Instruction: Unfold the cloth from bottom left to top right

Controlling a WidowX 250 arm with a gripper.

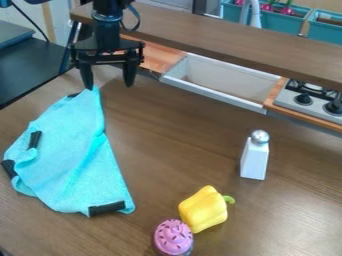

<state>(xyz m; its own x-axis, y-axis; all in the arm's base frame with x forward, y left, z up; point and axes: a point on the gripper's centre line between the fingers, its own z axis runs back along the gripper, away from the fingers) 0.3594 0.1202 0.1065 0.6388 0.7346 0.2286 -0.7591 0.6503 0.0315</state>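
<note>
1. Cloth was down at the view's left side, on the tabletop, turquoise w/ black strips at its edges, narrowing to a tip up top.
2. Pincer hung right by that tip, fingers spread wide, nothing gripped! Closest finger was just beside the fabric; whether they touched, couldn't tell.
3. Progress check: prob. partway at best. The lower part lay fairly flat, but the left edge was bunched w/ a small turned-over bit, and the outline was nearer a triangle than a full square.
4. Left to do, by my read: grip a loose corner, carry it toward top R, lay it down flat, let go. Which layer was on top? Couldn't tell.
5. Containers, quick look: the basin sat in the toy kitchen behind, pale inner walls and floor on view. Teal planter nr the top edge had pink veg. w/ green stems; second planter, brown fill, prob. fake soil.
6. Shaker stood upright, silver cap on, contents unknown. Yellow pepper and pink cupcake were close together nr the bottom, well apart from the fabric.
</note>
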